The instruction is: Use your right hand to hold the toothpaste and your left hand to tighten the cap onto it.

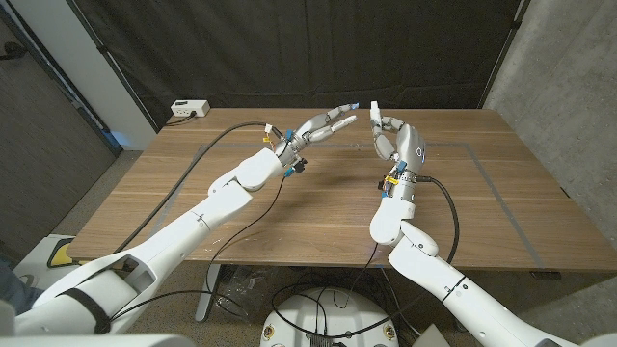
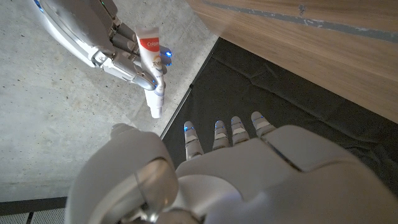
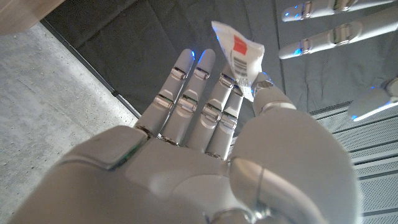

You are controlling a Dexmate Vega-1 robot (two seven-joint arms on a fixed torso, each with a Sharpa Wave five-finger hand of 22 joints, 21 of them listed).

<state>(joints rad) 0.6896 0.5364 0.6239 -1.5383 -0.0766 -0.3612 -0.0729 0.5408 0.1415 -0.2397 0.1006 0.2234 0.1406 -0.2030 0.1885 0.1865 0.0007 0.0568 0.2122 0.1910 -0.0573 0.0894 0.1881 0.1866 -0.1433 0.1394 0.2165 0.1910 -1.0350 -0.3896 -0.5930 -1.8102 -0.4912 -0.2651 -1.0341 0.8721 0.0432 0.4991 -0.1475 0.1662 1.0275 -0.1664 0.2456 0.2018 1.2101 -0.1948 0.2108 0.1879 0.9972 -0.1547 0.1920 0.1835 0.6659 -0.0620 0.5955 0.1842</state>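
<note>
Now the right hand point(image 1: 397, 145) is raised above the desk point(image 1: 318, 207), its fingers point(image 3: 205, 93) grasping the toothpaste point(image 2: 151, 65), cap end toward the left hand point(image 1: 323, 125). That hand hovers just beside it with fingers point(image 2: 221, 134) released, holding nothing.

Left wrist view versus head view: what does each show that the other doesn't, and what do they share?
Left wrist view: the toothpaste up close, a white tube with red print, its capped end pointing at the left hand's fingertips with a gap between them. Head view: the whole wooden table, both arms, and a white power strip at the far left corner. Shared: the right hand raised and holding the tube, and the left hand near it, holding nothing.
</note>
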